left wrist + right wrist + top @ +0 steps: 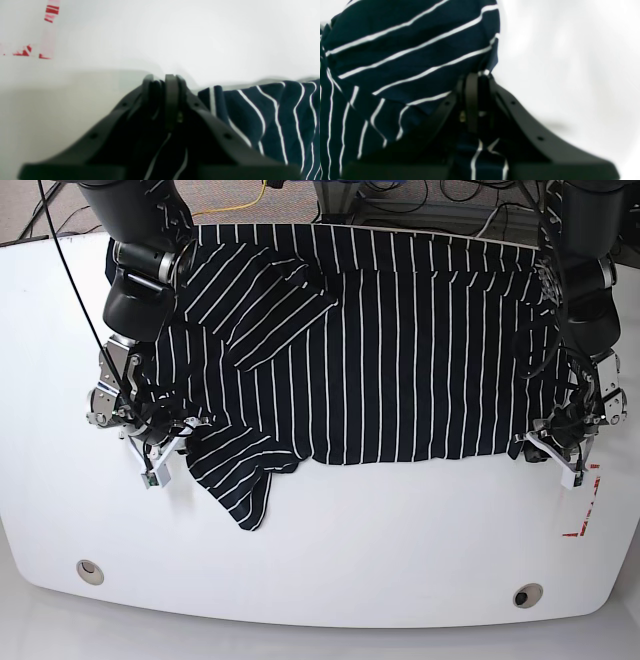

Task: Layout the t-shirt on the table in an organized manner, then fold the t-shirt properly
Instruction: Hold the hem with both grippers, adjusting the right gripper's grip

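My left gripper point(163, 82) and right gripper point(477, 77) each clench the one t-shirt point(400, 340) on the table point(330, 560); two metal holes point(89, 571), no readable writing

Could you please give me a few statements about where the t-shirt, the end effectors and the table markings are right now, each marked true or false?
1. The t-shirt is spread across the far part of the table. True.
2. The left end effector is shut on the t-shirt. True.
3. The right end effector hangs open, apart from the cloth. False: it is shut on the t-shirt's edge.
4. The red mark lies under the t-shirt. False: it lies on bare table near the left end effector.
5. One sleeve trails toward the table's near edge. True.
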Controlling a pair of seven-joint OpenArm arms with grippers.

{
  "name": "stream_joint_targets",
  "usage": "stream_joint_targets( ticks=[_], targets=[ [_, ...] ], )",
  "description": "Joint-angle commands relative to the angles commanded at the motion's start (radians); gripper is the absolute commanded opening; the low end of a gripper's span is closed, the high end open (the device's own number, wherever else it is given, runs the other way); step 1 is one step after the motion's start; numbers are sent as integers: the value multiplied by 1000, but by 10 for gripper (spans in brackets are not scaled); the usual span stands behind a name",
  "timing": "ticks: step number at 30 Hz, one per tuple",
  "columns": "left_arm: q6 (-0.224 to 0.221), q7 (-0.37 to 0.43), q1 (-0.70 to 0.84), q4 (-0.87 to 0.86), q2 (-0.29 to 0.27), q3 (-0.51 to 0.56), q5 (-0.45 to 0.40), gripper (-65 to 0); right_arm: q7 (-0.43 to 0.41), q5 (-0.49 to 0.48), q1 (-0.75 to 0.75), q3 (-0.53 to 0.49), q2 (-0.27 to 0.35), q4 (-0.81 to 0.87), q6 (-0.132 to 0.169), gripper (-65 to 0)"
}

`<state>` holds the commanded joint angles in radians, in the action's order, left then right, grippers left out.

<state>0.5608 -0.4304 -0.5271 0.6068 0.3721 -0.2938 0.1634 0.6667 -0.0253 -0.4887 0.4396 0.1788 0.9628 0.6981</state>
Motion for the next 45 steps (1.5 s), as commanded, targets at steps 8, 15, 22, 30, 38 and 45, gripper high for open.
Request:
stream_joint_targets(
  ticks=[8, 15, 22, 30, 38, 45],
  targets=[
    [0, 0, 3, 20, 0, 0, -3, -650, -55, -6, -20, 0, -3, -5, 0, -284],
    [0, 0, 6, 58, 0, 0, -6, -650, -81, -3, -37, 0, -5, -9, 0, -222],
    [0, 0, 6, 60, 0, 0, -6, -650, -158, 0, -52, 0, -9, -97, 0, -197],
    [2, 0, 6, 60, 0, 0, -6, -650, -261, 2, -63, 0, 35, -209, 0, -197],
    [40, 0, 6, 55, 2, 0, -6, -650, -293, 2, -58, 0, 83, -218, 0, -197],
    [41, 0, 6, 55, 2, 0, -6, -650, -293, 2, -57, 0, 121, -224, 0, -197]
  ],
)
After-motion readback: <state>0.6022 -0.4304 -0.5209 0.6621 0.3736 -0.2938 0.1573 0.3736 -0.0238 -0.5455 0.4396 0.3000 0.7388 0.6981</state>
